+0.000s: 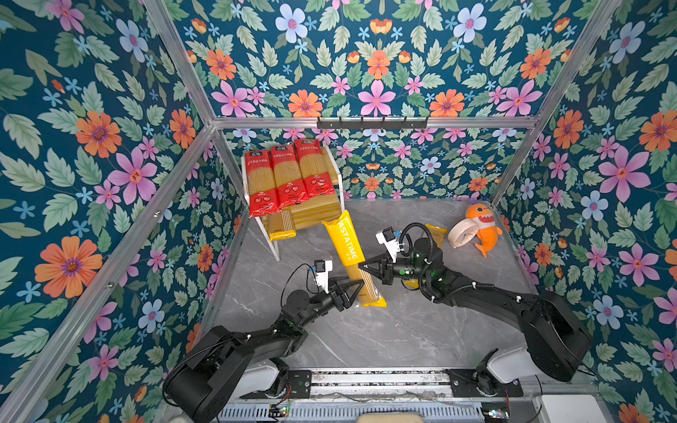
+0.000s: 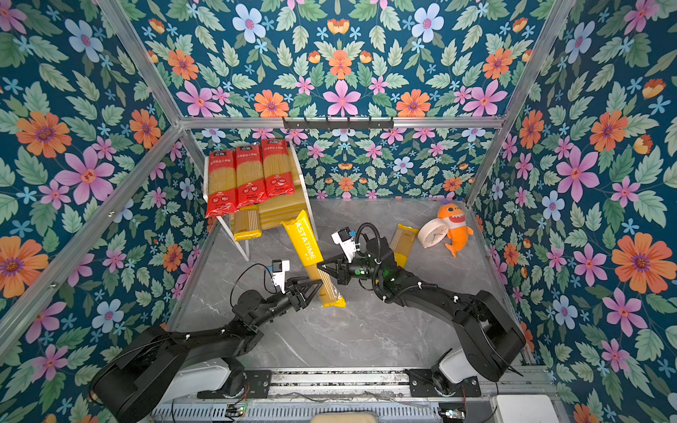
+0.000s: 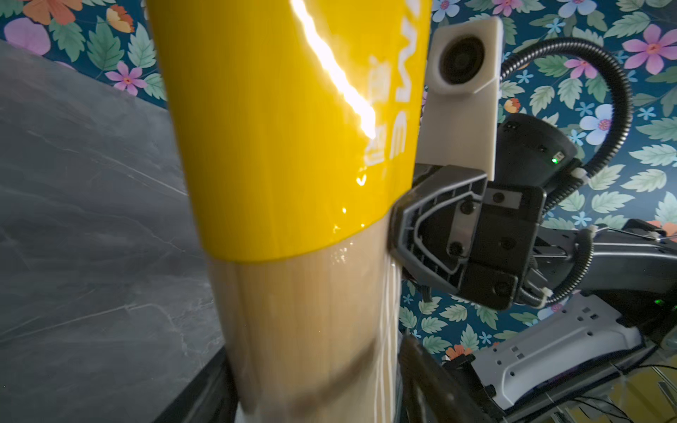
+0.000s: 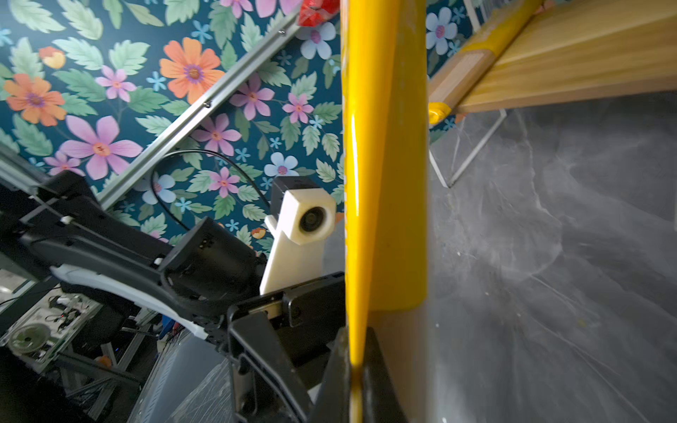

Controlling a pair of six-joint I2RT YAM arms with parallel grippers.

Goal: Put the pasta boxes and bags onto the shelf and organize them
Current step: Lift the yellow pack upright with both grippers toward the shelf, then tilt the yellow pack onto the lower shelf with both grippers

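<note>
The right gripper (image 1: 362,264) pinches the yellow PASTATIME pack (image 1: 348,245) at its middle, holding it tilted just before the shelf (image 1: 322,212). The left gripper (image 1: 357,288) straddles its lower window; whether it grips is unclear.

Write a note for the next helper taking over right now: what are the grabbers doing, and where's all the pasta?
Right gripper: shut on the edge of the held yellow pack.
Left gripper: jaws around that pack's lower part; whether it grips is unclear.
Done: three red packs on the top board of the shelf, a second yellow pack on its lower board.
To do: shelve the held pack, then the third yellow pack, lying on the table behind the right arm.
</note>
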